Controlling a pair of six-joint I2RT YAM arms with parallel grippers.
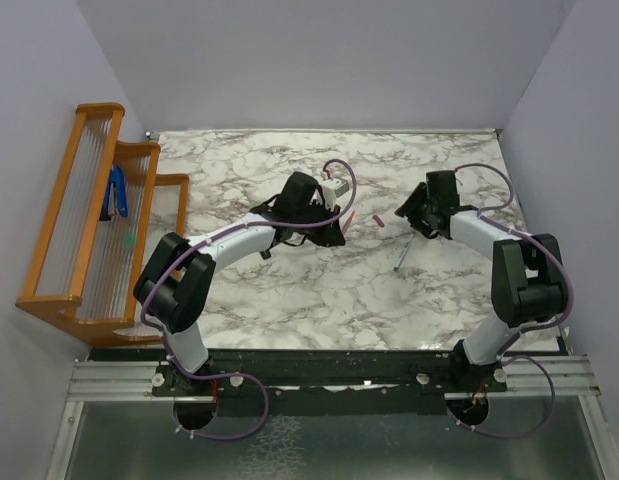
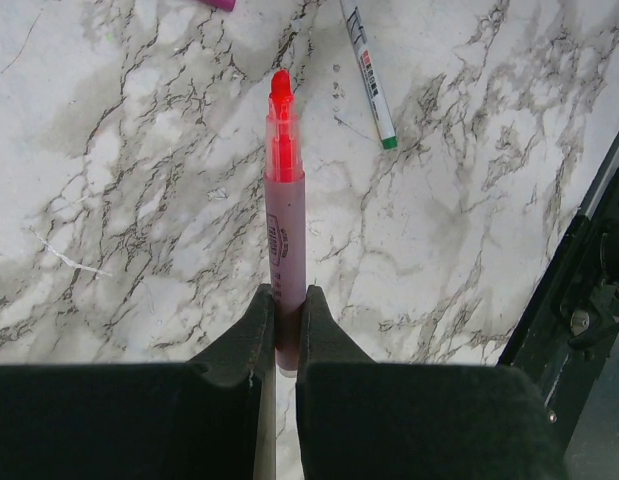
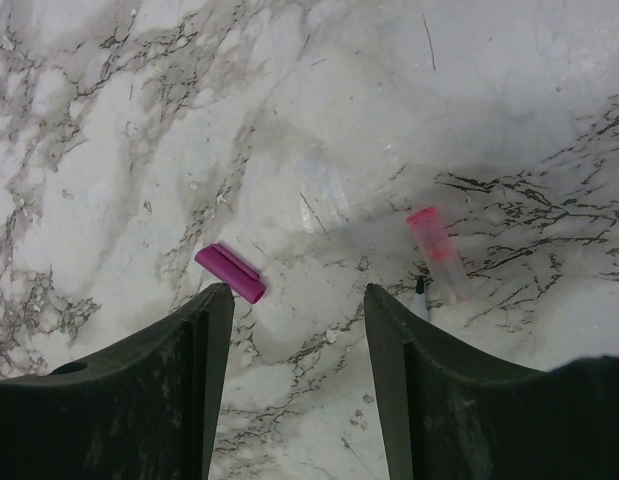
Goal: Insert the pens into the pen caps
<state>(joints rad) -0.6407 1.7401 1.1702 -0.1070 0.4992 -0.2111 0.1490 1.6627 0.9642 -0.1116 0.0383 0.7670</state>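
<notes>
My left gripper [image 2: 286, 300] is shut on a thin pinkish pen [image 2: 286, 215], whose bare red tip [image 2: 280, 90] points away from the fingers over the marble table [image 1: 289, 290]. A second slim white pen [image 2: 369, 75] with a green end lies just beyond it, also seen as the greyish pen [image 1: 401, 257] from above. My right gripper [image 3: 299, 295] hangs open above the table with nothing between its fingers. A magenta cap [image 3: 230, 273] lies by its left fingertip and a pale pink cap [image 3: 434, 250] by its right fingertip. From above, the magenta cap [image 1: 380, 220] sits between the left gripper [image 1: 339, 228] and the right gripper [image 1: 407, 215].
A wooden rack [image 1: 89, 220] stands along the left edge of the table, with a blue-handled tool [image 1: 117, 192] in it. Grey walls close the table at the back and both sides. The arms' black mounting rail [image 1: 339, 370] runs along the near edge.
</notes>
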